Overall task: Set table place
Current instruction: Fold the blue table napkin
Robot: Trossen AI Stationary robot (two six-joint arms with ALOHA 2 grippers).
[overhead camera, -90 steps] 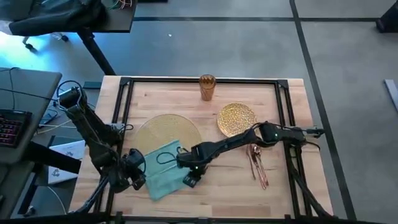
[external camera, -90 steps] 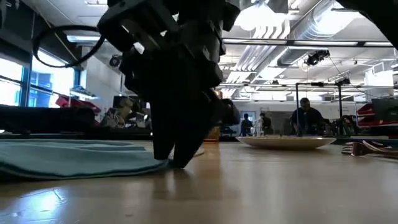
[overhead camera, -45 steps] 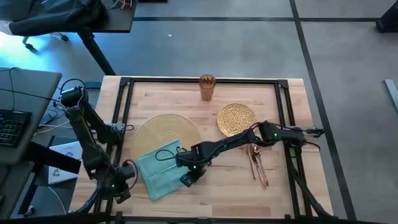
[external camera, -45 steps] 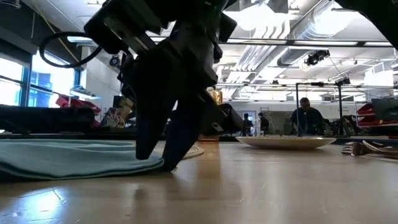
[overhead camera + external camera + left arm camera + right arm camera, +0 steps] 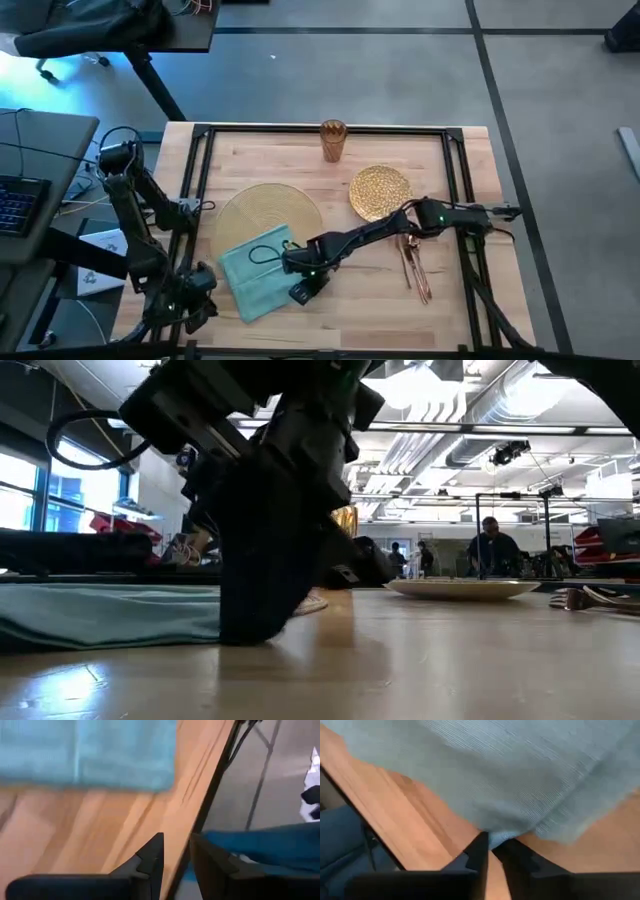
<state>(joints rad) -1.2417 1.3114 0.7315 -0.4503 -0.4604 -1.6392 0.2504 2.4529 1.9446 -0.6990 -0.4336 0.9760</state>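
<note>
Desk (image 5: 340,310): light-wood butcher-block top with a black rail frame; carries every item of the place setting.
Placemat (image 5: 268,208): round, pale gold, left of centre; its near edge is overlapped by the napkin.
Napkin (image 5: 258,272): teal cloth lying flat and askew, part on the placemat, part on bare wood toward the near-left.
Right hand (image 5: 300,291): at the napkin's near-right corner; the right wrist view shows its fingers (image 5: 476,854) pressed together on the cloth hem, so it is clamped on the napkin.
Left hand (image 5: 193,312): at the near-left desk edge, clear of the cloth; its fingers (image 5: 150,857) stand slightly apart with nothing between them.
Plate (image 5: 381,191): glittery gold, right of the placemat, not yet on it.
Cutlery (image 5: 414,265): copper pieces bunched together right of centre, below the plate.
Cup (image 5: 333,140): amber, upright near the far rail.
Handling, napkin: judged light, soft and limp; it likely drags and bunches rather than slides as a sheet. A corner or hem pinch suits it.
Handling, others: plate likely rigid and breakable, best taken at the rim; cutlery thin and flat, hard to lift off the wood.
</note>
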